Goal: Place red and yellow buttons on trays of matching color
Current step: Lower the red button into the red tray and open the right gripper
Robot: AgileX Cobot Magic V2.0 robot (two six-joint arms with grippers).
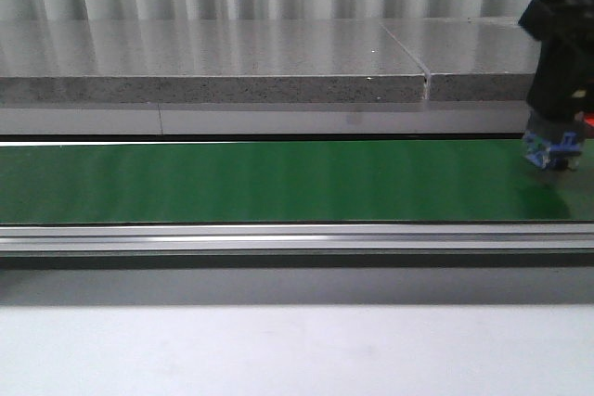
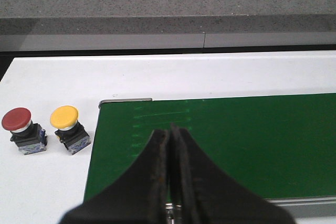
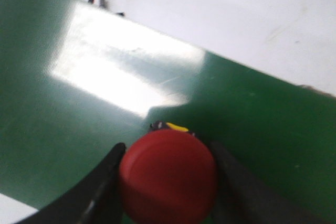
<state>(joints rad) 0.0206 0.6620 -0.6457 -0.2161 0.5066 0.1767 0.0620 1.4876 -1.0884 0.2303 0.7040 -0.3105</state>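
**Red button held over the belt**

A red button [image 3: 168, 177] is clamped between the right gripper [image 3: 167, 182] fingers above the green belt [image 1: 278, 183], apparently not touching it. The left gripper [image 2: 170, 171] is pressed together. A second red button [image 2: 21, 128] and a yellow button [image 2: 68, 128] are set side by side on the white table [image 2: 157, 77].

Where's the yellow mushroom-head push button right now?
In the left wrist view, the yellow mushroom-head push button stands upright on the white tabletop, between the red push button and the green conveyor belt's end.
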